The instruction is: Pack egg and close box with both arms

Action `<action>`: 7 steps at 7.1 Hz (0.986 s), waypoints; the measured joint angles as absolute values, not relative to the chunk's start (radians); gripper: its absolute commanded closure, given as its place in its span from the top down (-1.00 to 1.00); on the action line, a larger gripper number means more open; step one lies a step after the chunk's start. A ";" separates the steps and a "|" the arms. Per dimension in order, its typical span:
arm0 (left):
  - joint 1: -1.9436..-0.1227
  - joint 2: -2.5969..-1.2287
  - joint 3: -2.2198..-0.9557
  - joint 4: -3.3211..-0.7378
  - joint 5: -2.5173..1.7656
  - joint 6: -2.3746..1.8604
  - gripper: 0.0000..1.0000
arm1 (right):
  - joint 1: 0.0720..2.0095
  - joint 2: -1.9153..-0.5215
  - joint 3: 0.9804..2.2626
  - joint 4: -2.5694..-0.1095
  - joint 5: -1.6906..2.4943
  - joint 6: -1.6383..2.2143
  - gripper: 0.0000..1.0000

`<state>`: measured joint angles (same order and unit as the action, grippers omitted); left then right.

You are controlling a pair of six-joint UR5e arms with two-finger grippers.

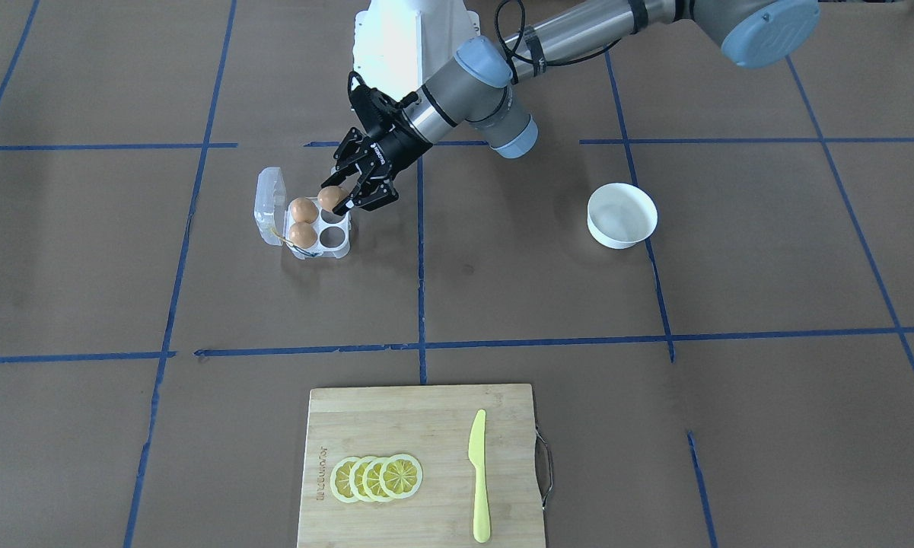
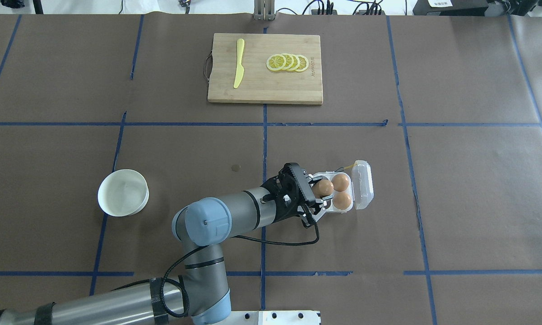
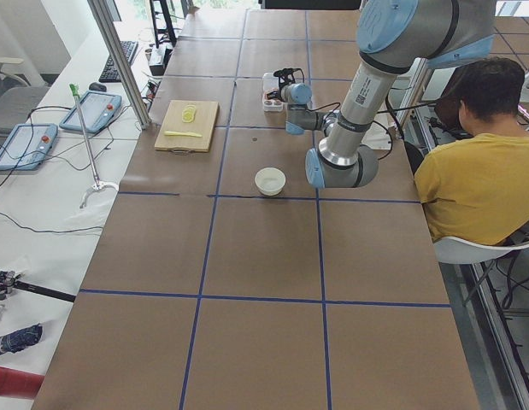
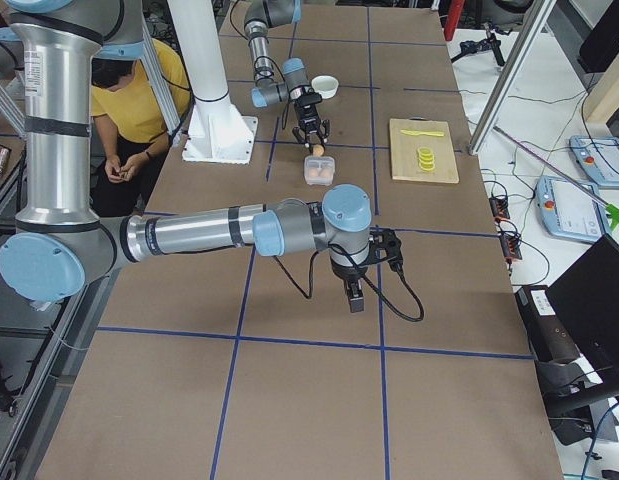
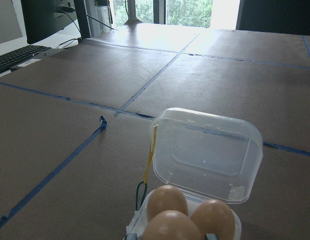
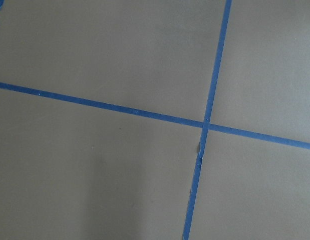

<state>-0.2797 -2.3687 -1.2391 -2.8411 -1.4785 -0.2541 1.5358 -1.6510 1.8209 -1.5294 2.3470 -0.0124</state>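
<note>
The clear four-cell box (image 1: pixel 335 238) stands open on the table, its lid (image 1: pixel 269 199) tipped back. Two orange-brown eggs (image 1: pixel 302 210) (image 1: pixel 302 235) sit in the cells next to the lid. My left gripper (image 1: pixel 339 198) is shut on a third egg (image 1: pixel 332 196) and holds it just over a cell on the gripper's side. In the overhead view the gripper (image 2: pixel 318 189) and held egg (image 2: pixel 325 186) are across the box from the lid (image 2: pixel 363 185). The left wrist view shows all three eggs (image 5: pixel 170 227) before the lid (image 5: pixel 207 155). My right gripper (image 4: pixel 351 296) hangs over bare table; I cannot tell its state.
A white bowl (image 1: pixel 622 215) stands on the robot's left of the box. A wooden cutting board (image 1: pixel 426 411) with lemon slices (image 1: pixel 377 478) and a yellow knife (image 1: pixel 478 476) lies at the far edge. A person in yellow (image 3: pixel 478 179) sits behind the robot.
</note>
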 measured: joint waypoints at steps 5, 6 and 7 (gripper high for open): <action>-0.271 -2.395 -1.201 -2.841 -1.476 -0.255 0.93 | 1.537 -1.653 1.821 -1.529 2.347 -0.013 1.00; -0.271 -2.395 -1.201 -2.841 -1.476 -0.255 1.00 | 1.537 -1.653 1.821 -1.529 2.347 -0.013 1.00; -0.272 -2.395 -1.201 -2.841 -1.476 -0.255 1.00 | 1.537 -1.652 1.821 -1.529 2.347 -0.014 1.00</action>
